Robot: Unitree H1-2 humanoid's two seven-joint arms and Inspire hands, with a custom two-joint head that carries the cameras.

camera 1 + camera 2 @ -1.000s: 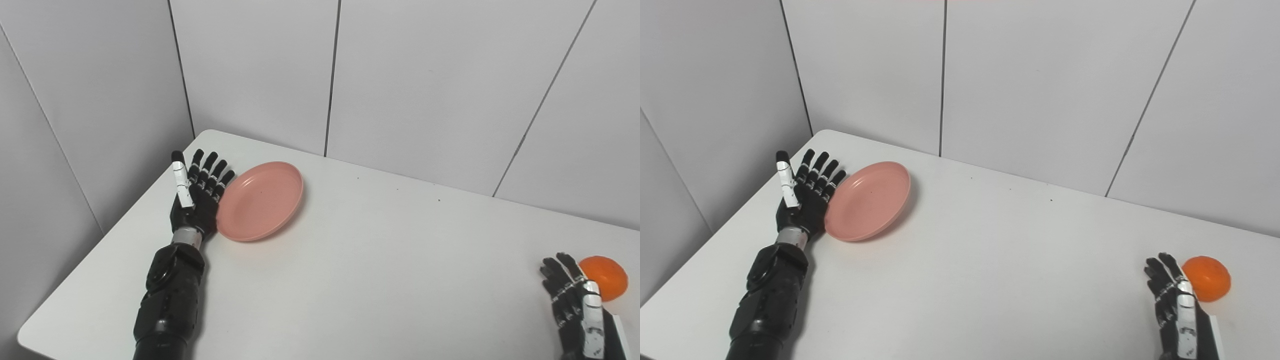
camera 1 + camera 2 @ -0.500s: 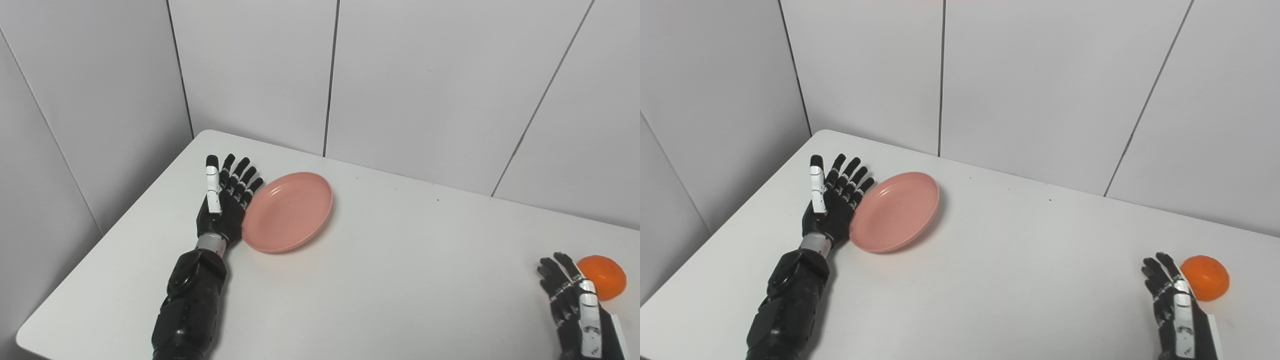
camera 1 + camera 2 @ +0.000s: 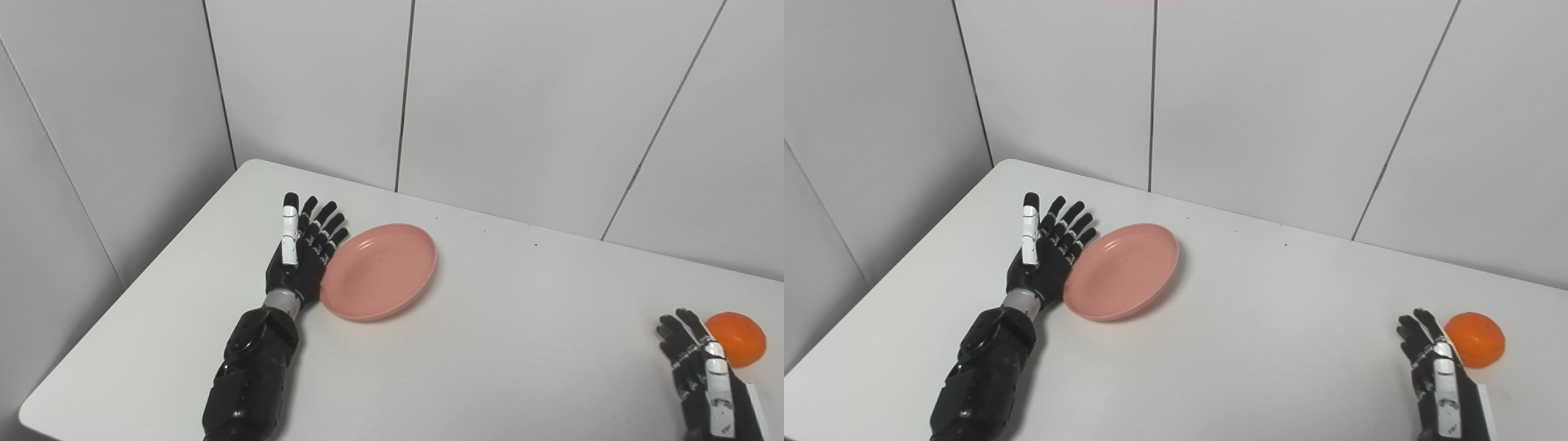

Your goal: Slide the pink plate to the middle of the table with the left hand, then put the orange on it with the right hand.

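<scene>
— Plate (image 3: 380, 272) first: where does it sit?

— Toward the far left corner of the desk (image 3: 490, 343), flat, well short of the middle. The left hand (image 3: 301, 257) stands on edge against the plate's left rim, fingers (image 3: 324, 223) straight and spread, holding nothing. It only presses sideways.

— So which way is the push?

— Rightward, along the desk toward its right edge. The plate lies on the palm side of the hand, so I judge a plain sweep carries it; being round, it has no long axis to mind.

— And the orange (image 3: 1476, 340)?

— Near the right edge, just beside the right hand (image 3: 1436, 367), on that hand's far right side. The right hand is far nearer to it; its fingers are apart and hold nothing.

— Anything hard to see?

— The right hand's wrist is cut off by the picture's bottom edge, and I cannot tell whether its fingertips touch the orange. The plate's rim under the left palm is hidden too.
</scene>
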